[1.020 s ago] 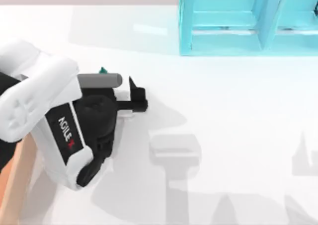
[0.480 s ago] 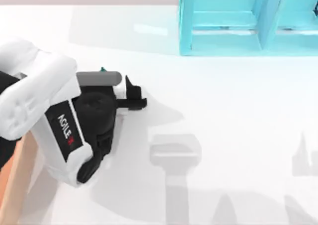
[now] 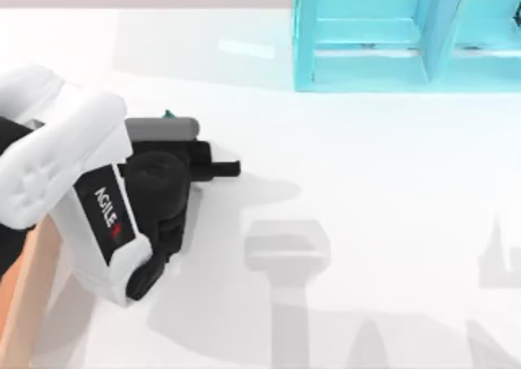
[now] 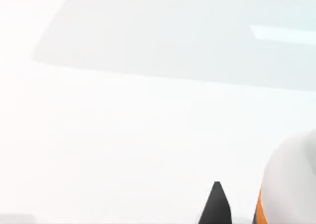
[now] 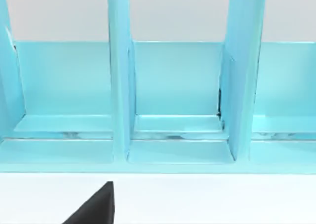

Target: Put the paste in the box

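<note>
Currently the left gripper [image 3: 213, 159] sits low over the white tabletop [image 3: 366, 222] at its left side. How far its fingers [image 4: 216, 206] stand apart cannot be determined. The paste [image 4: 289, 184] lies just beside one dark fingertip in the left wrist view; its green cap [image 3: 169, 114] protrudes behind the wrist from above. The box [image 3: 24, 296] rim shows at the tabletop's left edge. The right gripper [image 5: 94, 206] faces the turquoise shelf unit [image 5: 163, 105].
</note>
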Motion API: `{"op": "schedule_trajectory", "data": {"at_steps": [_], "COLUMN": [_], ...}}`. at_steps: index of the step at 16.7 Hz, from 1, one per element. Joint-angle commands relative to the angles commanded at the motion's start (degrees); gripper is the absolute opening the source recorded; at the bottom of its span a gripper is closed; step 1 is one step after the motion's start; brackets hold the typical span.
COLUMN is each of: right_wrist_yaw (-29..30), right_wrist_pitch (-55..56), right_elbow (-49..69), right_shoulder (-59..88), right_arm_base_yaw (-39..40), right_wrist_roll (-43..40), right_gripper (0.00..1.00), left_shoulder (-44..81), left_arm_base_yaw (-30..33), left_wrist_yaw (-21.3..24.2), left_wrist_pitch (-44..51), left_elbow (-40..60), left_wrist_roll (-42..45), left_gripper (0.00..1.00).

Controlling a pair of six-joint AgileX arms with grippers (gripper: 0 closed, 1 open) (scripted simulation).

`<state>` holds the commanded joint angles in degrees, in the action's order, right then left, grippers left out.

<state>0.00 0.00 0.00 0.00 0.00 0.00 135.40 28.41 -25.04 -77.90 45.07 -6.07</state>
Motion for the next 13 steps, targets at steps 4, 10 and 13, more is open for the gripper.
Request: {"op": "schedule_trajectory", "data": {"at_steps": [4, 10, 13], "right_wrist_yaw": [0.0, 0.0, 0.0], "right_wrist_pitch": [0.0, 0.0, 0.0], "right_elbow": [0.0, 0.0, 0.0], "right_shoulder": [0.0, 0.0, 0.0], "right_arm_base_yaw": [0.0, 0.0, 0.0], "right_wrist_roll": [0.0, 0.0, 0.0], "right_gripper": [1.0, 1.0, 1.0], "left_shoulder": [0.0, -0.05, -2.18], "left_arm_base_yaw": [0.0, 0.12, 0.07], "left_wrist_yaw": [0.0, 0.0, 0.0], "left_wrist_pitch": [0.0, 0.01, 2.01], "left_elbow": [0.0, -0.04, -0.21], "left_wrist_roll": [0.0, 0.05, 0.07], "left_gripper": [0.0, 0.0, 0.0]}}
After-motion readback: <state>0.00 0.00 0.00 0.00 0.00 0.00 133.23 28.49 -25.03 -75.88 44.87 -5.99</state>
